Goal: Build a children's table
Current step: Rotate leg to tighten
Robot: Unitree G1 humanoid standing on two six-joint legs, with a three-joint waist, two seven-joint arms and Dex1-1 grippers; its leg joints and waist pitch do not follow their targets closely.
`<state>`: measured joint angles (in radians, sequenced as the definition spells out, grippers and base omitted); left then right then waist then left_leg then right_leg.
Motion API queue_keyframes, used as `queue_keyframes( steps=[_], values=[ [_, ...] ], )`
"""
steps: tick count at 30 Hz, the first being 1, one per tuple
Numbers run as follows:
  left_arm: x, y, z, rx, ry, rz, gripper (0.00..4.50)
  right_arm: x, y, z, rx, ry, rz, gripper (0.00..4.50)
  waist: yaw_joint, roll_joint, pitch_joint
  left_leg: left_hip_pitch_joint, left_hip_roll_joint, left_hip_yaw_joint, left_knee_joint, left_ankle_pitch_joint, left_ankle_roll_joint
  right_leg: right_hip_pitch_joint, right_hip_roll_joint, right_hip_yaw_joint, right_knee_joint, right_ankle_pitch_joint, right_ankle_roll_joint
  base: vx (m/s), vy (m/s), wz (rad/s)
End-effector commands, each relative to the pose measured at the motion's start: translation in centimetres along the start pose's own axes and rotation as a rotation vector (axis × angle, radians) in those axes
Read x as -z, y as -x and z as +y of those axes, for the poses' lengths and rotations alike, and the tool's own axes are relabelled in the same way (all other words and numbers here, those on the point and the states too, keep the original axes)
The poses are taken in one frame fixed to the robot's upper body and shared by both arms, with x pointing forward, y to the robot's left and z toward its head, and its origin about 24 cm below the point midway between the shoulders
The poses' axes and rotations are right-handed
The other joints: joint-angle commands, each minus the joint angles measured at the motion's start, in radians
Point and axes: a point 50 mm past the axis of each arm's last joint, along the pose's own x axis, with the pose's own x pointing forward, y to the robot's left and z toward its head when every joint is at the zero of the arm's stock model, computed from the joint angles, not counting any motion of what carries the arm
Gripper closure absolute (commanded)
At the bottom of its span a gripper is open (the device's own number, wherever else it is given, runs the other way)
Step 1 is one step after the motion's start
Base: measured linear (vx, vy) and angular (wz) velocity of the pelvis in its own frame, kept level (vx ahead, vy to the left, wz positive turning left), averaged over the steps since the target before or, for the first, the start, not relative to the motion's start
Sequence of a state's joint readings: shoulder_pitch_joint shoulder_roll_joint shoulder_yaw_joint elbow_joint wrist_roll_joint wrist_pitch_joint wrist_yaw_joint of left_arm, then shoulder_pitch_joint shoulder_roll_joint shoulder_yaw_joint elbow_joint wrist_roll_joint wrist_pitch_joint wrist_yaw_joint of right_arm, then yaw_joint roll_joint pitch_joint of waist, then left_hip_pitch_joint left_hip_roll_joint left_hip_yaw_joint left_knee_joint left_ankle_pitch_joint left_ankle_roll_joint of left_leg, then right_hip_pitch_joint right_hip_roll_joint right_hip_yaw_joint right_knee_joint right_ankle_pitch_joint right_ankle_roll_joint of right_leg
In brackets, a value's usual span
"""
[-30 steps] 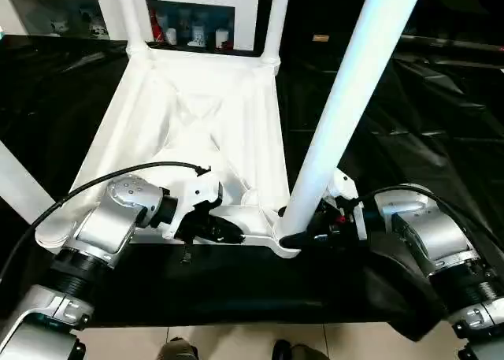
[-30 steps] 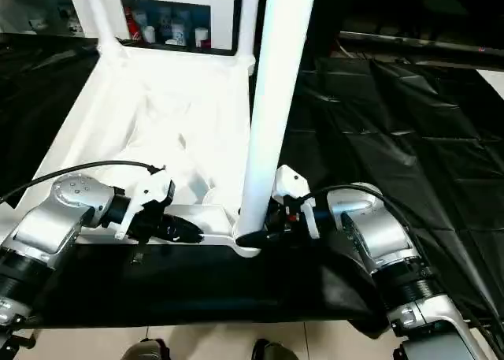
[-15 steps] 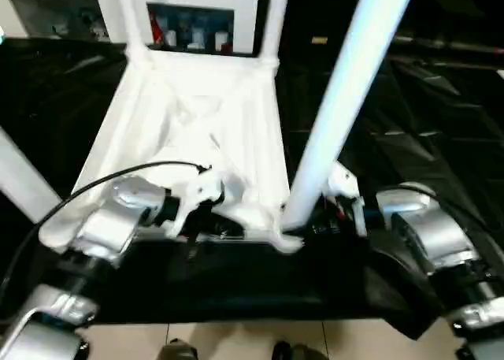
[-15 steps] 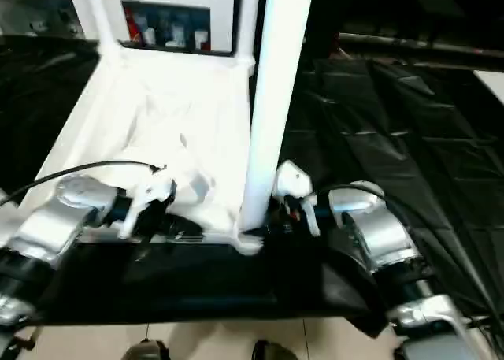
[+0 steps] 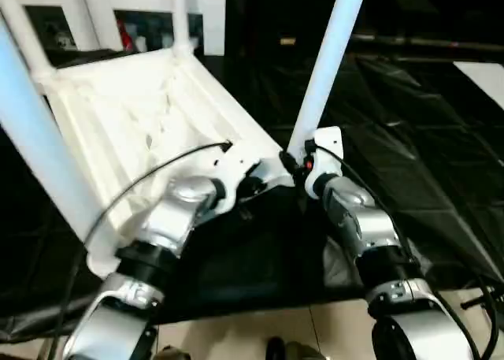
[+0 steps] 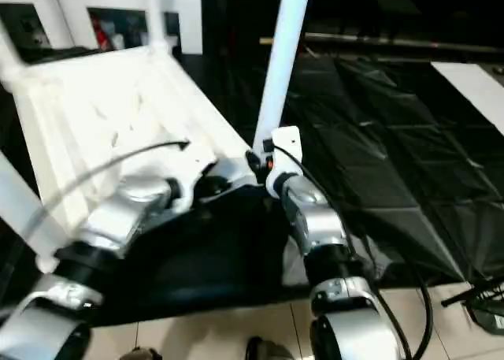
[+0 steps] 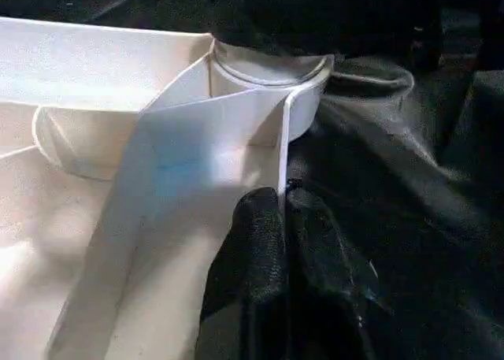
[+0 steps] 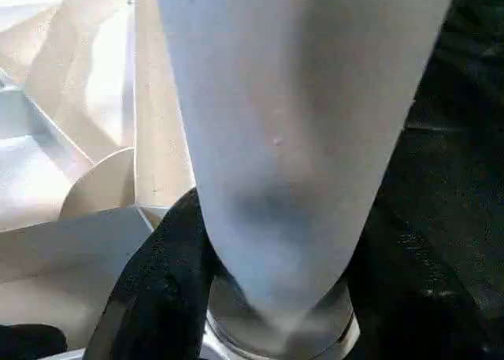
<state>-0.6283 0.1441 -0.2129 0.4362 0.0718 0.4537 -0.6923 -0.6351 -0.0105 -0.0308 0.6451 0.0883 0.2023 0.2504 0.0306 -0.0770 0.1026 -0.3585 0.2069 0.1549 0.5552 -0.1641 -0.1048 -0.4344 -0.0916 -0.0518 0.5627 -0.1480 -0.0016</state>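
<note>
The white tabletop [image 5: 142, 116] is lying upside down on the black sheet [image 5: 409, 139]. The left end effector [image 7: 283, 242] is pinching its rim by a corner. The right end effector [image 8: 268, 297] is hugging the leg [image 5: 327, 61] standing there.

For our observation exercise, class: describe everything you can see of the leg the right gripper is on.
The leg is a long, smooth white tube that looks like plastic. It rises steeply, leaning a little, and runs out of the eye views at the top. Its foot sits in a round corner socket of the upturned tabletop. The right gripper has its black jaws closed around the leg just above the socket. Black sheeting lies behind it.
</note>
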Motion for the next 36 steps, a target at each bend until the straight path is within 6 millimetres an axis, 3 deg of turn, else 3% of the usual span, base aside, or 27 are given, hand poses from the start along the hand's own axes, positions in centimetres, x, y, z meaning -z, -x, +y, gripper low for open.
queue_keyframes(
  steps=[1,2,5,9,10,14,15,19,20,22,24,25,26,32,36],
  values=[
    [-0.3,-1.4,-1.7,0.050,0.012,-0.016,4.50,3.2,-0.2,4.1,-0.187,-0.047,0.119,2.52,0.002,0.008,-0.043,-0.004,-0.001,0.003,-0.080,-0.423,0.017,0.037,-0.026,0.016,-0.082,-0.537,-0.057,0.000,0.000,0.00],
    [-0.4,-1.4,-1.7,0.052,0.008,-0.017,4.50,3.1,-0.1,4.2,-0.196,-0.047,0.113,2.52,0.004,0.009,-0.044,-0.003,0.000,0.005,-0.079,-0.421,0.019,0.036,-0.027,0.018,-0.082,-0.528,-0.060,0.000,0.000,0.00],
    [-0.1,-0.8,-1.6,0.090,-0.022,-0.007,4.50,2.3,0.2,4.0,-0.265,-0.063,0.075,1.84,0.005,0.010,-0.044,-0.003,0.001,0.006,-0.081,-0.422,0.024,0.037,-0.028,0.020,-0.081,-0.521,-0.068,0.000,0.000,0.00],
    [0.4,-0.2,-1.5,0.137,-0.038,0.009,4.50,1.6,0.4,3.3,-0.315,-0.009,0.060,1.48,0.008,0.012,-0.047,-0.008,0.005,0.007,-0.082,-0.383,0.031,0.042,-0.031,0.022,-0.077,-0.475,-0.088,0.000,0.000,0.00],
    [0.6,0.1,-1.3,0.157,-0.043,0.016,4.50,1.4,0.7,3.0,-0.356,0.007,0.056,1.48,0.008,0.013,-0.046,-0.014,0.005,0.008,-0.083,-0.356,0.035,0.047,-0.031,0.024,-0.072,-0.438,-0.099,0.000,0.000,0.00],
    [1.1,1.1,-0.8,0.220,-0.061,0.032,4.50,0.7,2.0,2.0,-0.526,0.085,0.050,1.48,0.010,0.013,-0.049,-0.014,0.008,0.013,-0.078,-0.305,0.050,0.052,-0.030,0.025,-0.063,-0.356,-0.143,0.000,0.000,0.00],
    [1.2,1.6,-0.6,0.254,-0.075,0.030,4.50,0.5,2.6,1.7,-0.584,0.104,0.049,1.48,0.015,0.013,-0.051,-0.007,0.008,0.018,-0.073,-0.295,0.061,0.049,-0.029,0.026,-0.062,-0.338,-0.154,0.000,0.000,0.00],
    [1.6,3.2,-0.2,0.383,-0.129,0.023,4.50,0.1,4.5,0.7,-0.755,0.162,0.073,1.48,0.022,0.012,-0.058,-0.009,0.009,0.023,-0.064,-0.164,0.111,0.061,-0.026,0.025,-0.040,-0.152,-0.215,0.042,-0.016,0.03],
    [1.7,3.8,-0.2,0.435,-0.130,0.020,4.50,0.0,5.0,0.3,-0.793,0.191,0.093,1.48,0.022,0.012,-0.058,-0.009,0.009,0.023,-0.064,-0.164,0.111,0.061,-0.026,0.025,-0.040,-0.152,-0.215,0.000,0.000,0.00],
    [2.0,5.2,-0.2,0.530,-0.137,0.025,4.50,0.0,6.2,-0.4,-0.884,0.235,0.139,1.48,0.028,0.016,-0.057,-0.006,0.010,0.026,-0.061,-0.113,0.133,0.062,-0.025,0.023,-0.027,-0.067,-0.261,0.000,0.000,0.00],
    [2.1,5.5,-0.1,0.549,-0.141,0.036,4.50,0.0,6.5,-0.5,-0.912,0.243,0.154,1.48,0.029,0.015,-0.056,-0.005,0.011,0.027,-0.060,-0.104,0.137,0.061,-0.026,0.024,-0.025,-0.053,-0.271,0.000,0.000,0.00],
    [2.2,5.8,-0.2,0.569,-0.142,0.041,4.50,0.0,6.8,-0.6,-0.936,0.254,0.167,1.48,0.035,0.017,-0.054,0.003,0.012,0.030,-0.059,-0.113,0.137,0.055,-0.026,0.025,-0.028,-0.059,-0.281,0.000,0.000,0.00],
    [2.3,6.0,-0.2,0.585,-0.141,0.044,4.50,0.0,7.0,-0.7,-0.956,0.264,0.178,1.48,0.038,0.013,-0.054,0.002,0.014,0.029,-0.059,-0.120,0.131,0.059,-0.029,0.025,-0.023,-0.061,-0.286,0.000,0.000,0.00],
    [2.5,6.7,-0.5,0.653,-0.134,0.052,4.50,0.1,8.0,-0.8,-1.061,0.288,0.236,1.48,0.052,0.014,-0.048,-0.001,0.017,0.029,-0.065,-0.204,0.089,0.057,-0.033,0.027,-0.033,-0.201,-0.241,0.000,0.000,0.00],
    [2.6,6.8,-0.6,0.670,-0.136,0.061,4.50,-0.1,8.1,-0.6,-1.091,0.281,0.248,1.72,0.054,0.012,-0.051,-0.003,0.016,0.029,-0.064,-0.199,0.065,0.057,-0.034,0.027,-0.035,-0.243,-0.215,0.000,0.000,0.00]
  ],
)
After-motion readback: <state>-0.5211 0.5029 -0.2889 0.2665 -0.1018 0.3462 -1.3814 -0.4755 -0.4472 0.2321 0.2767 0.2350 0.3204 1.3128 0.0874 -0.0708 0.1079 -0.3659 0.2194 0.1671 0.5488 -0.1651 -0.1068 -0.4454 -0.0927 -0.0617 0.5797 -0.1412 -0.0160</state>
